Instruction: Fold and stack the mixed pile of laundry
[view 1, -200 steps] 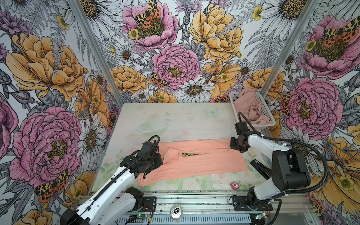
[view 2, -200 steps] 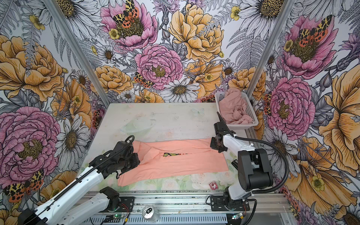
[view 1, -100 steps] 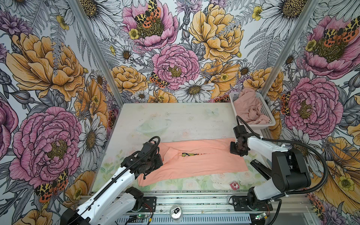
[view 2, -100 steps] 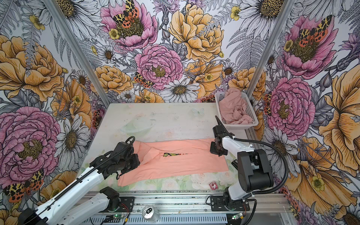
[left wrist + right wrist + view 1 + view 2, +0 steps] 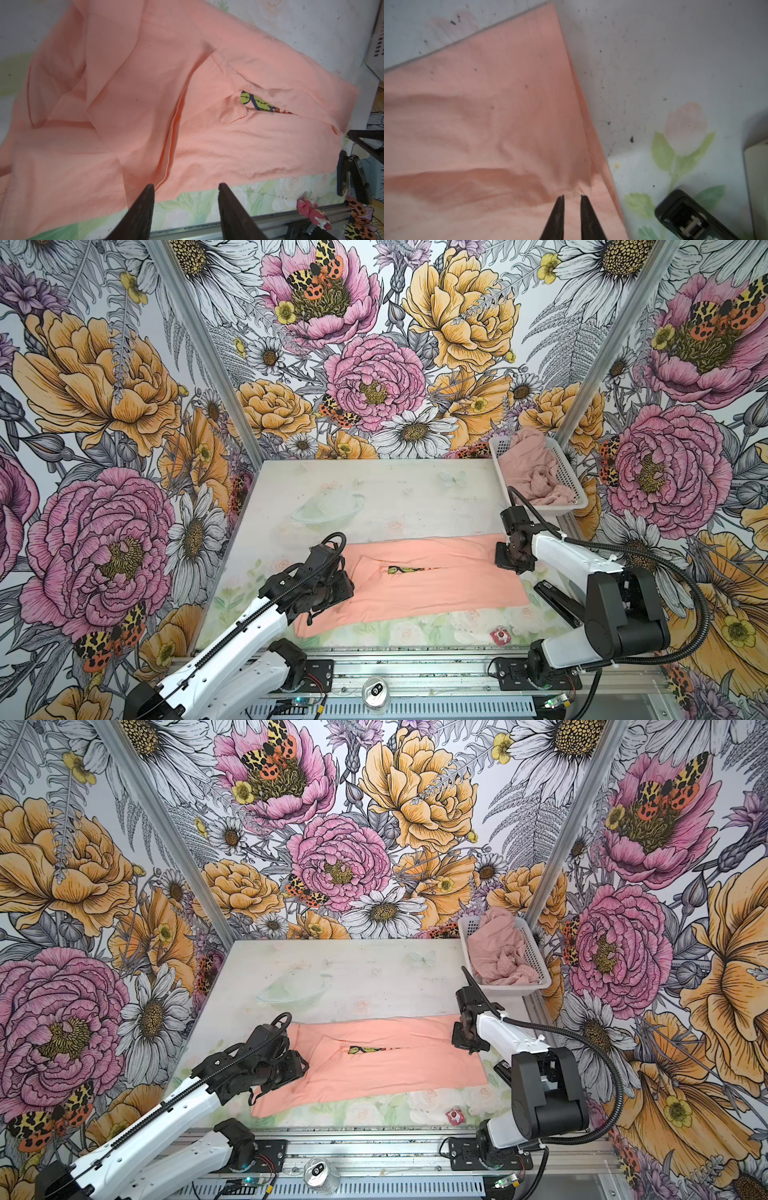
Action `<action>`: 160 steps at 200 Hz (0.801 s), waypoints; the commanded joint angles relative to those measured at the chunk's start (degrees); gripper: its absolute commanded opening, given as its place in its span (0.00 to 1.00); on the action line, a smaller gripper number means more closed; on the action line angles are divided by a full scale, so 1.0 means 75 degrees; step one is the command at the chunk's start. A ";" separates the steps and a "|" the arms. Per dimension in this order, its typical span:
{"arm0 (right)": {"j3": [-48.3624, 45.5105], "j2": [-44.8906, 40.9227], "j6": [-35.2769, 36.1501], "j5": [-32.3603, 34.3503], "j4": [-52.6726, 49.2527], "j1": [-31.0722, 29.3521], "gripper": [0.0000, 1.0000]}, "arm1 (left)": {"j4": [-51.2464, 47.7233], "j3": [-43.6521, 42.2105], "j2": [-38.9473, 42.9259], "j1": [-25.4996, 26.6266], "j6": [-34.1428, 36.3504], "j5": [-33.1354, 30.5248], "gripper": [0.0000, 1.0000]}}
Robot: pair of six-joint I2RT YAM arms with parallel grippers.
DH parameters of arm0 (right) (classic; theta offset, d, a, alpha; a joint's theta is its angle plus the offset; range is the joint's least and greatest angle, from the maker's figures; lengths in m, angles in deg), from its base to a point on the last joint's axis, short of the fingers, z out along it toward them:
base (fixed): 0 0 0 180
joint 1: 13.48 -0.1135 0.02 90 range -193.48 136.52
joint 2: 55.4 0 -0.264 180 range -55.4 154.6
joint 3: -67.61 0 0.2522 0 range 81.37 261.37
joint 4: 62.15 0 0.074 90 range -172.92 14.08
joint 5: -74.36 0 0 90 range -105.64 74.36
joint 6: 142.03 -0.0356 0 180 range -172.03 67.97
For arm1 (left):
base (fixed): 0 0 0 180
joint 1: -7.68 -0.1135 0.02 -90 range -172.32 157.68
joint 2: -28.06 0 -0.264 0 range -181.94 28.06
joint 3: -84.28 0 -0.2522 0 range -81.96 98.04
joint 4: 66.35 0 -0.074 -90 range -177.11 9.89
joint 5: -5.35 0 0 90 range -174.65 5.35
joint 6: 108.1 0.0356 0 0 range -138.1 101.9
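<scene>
Two garments: peach T-shirt (image 5: 436, 585), long folded strip before white basket (image 5: 567, 472); pink garment (image 5: 528, 472) crumpled inside basket. At shirt end far from basket, left gripper (image 5: 186, 185) spread, holding nothing. At shirt end nearest basket, right gripper (image 5: 572, 196) almost closed, pinch unclear. Advice: catch both layers, fold evenly.

Three wallpapered panel walls (image 5: 374, 377) stood around me at nine, twelve and three o'clock, crowded with large pink and orange peonies, white daisies, grey ferns and spotted orange moths. Bare aluminium corner posts (image 5: 201, 344) rose at eleven and one. Under my reach lay a pale, scuffed tabletop (image 5: 395, 497) printed with faint roses and green leaves. At six ran a grooved silver metal rail (image 5: 436, 670). The light was soft and even.
</scene>
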 commanded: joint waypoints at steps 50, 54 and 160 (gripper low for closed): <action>0.0271 -0.0738 -0.0157 0.0301 -0.0127 -0.0024 0.19 | 0.2030 0.1591 -0.3305 -0.0559 0.2034 -0.0148 0.53; 0.0274 -0.0758 -0.0164 0.0293 -0.0135 -0.0027 0.19 | 0.2108 0.1673 -0.3483 -0.0587 0.2139 -0.0130 0.53; 0.0310 -0.1046 -0.0163 0.0279 -0.0311 0.0015 0.20 | 0.2080 0.2526 -0.5725 -0.0720 0.3198 0.0360 0.30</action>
